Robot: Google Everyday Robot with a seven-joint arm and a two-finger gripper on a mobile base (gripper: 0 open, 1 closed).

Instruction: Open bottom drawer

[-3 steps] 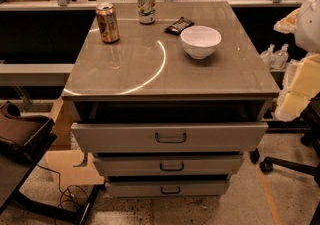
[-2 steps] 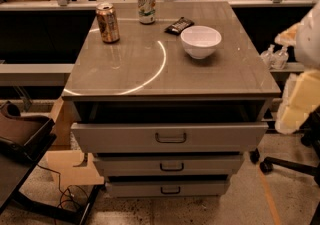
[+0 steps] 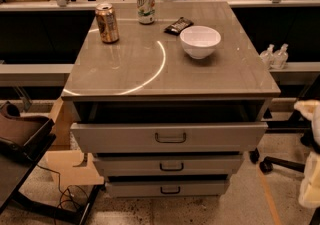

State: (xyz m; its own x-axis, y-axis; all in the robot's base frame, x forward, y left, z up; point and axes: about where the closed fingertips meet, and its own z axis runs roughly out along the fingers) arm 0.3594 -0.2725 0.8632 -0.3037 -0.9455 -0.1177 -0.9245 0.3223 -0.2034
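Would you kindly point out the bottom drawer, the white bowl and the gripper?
bottom drawer [image 3: 170, 189], camera view, front panel by handle.
white bowl [image 3: 200, 51], camera view, its outer wall.
gripper [image 3: 312, 189], camera view, pale body at right edge.

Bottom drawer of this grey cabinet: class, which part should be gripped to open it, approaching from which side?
Grip the small dark loop handle centred on the shallow light-grey bottom drawer, approaching from the front: its horizontal bar can be pinched from above and below. The cream end effector sits at the right edge, apart from it.
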